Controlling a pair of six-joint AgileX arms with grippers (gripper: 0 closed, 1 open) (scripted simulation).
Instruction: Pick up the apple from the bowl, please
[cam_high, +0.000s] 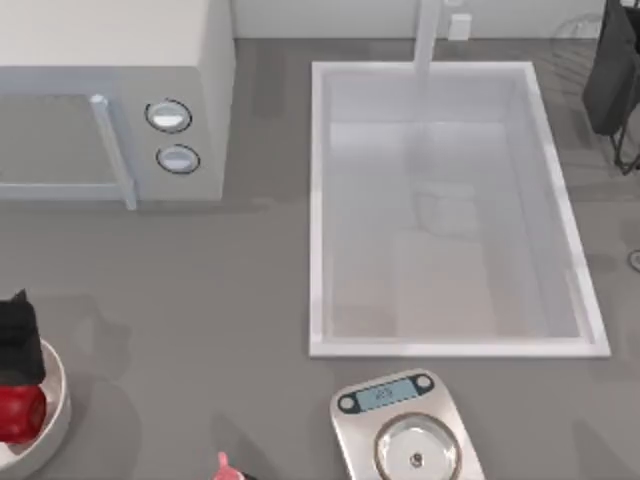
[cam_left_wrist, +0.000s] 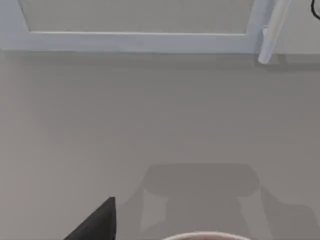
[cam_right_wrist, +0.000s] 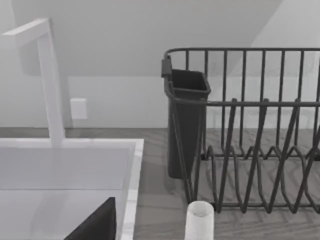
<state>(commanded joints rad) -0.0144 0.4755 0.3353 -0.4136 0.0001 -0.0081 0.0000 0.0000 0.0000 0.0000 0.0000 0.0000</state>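
From above I saw my left hand (cam_high: 17, 345) over the glossy red apple (cam_high: 20, 412) in the plain white bowl (cam_high: 52, 420) at the desk's left edge; whether it gripped, I could not tell. The right wrist camera caught the dark wire dish rack (cam_right_wrist: 250, 150).

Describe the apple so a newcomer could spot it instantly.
Start from the microwave at the top view's far left and go down to the white bowl at the table's left edge. The apple is the glossy red fruit inside it, under the left gripper.

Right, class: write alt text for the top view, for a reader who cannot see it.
At the table's left edge, the left tool sits over a red apple in a white bowl. A sink fills the middle, a microwave sits top left, and a silver scale sits below the sink.
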